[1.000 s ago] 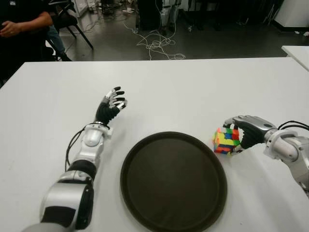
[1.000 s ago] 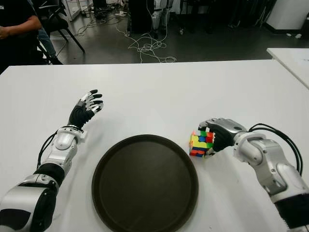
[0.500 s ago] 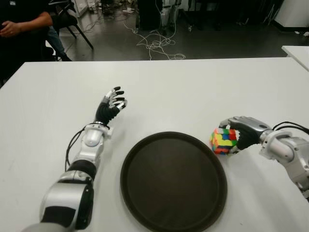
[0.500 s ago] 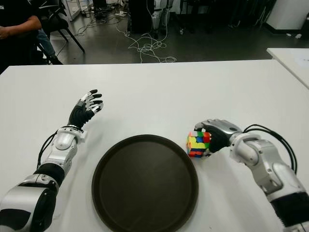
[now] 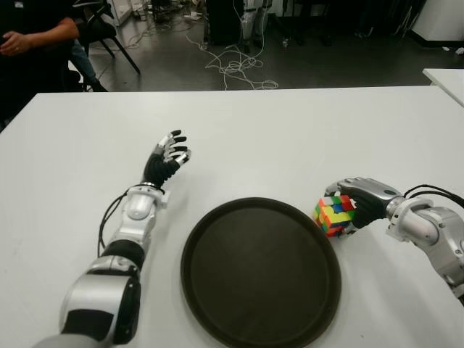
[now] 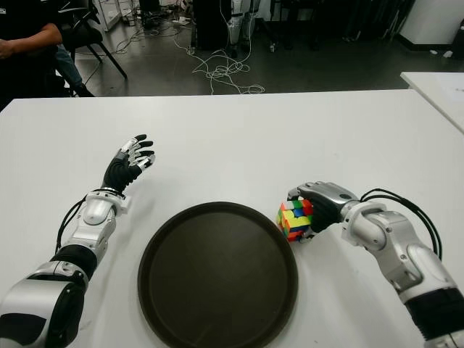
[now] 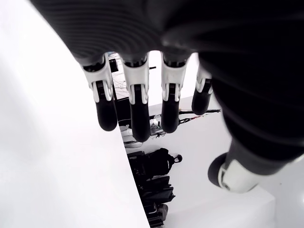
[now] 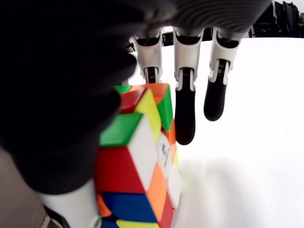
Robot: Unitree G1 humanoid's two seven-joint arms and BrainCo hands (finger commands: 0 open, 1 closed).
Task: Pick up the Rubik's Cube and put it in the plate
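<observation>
My right hand (image 5: 354, 204) is shut on the Rubik's Cube (image 5: 331, 215), a multicoloured cube held tilted just at the right rim of the round dark plate (image 5: 217, 290). In the right wrist view the cube (image 8: 137, 156) fills the palm, with fingers reaching down beside it. The plate lies on the white table (image 5: 290, 138) in front of me and holds nothing. My left hand (image 5: 167, 156) shows to the left of the plate, fingers spread and holding nothing.
A second white table corner (image 5: 446, 76) shows at the far right. A seated person (image 5: 32, 36) and a chair are beyond the table's far left corner. Cables (image 5: 235, 65) lie on the dark floor behind.
My right hand has carried the cube leftward, from a little right of the plate to its right rim, and the cube has tilted. The left hand has not moved.
</observation>
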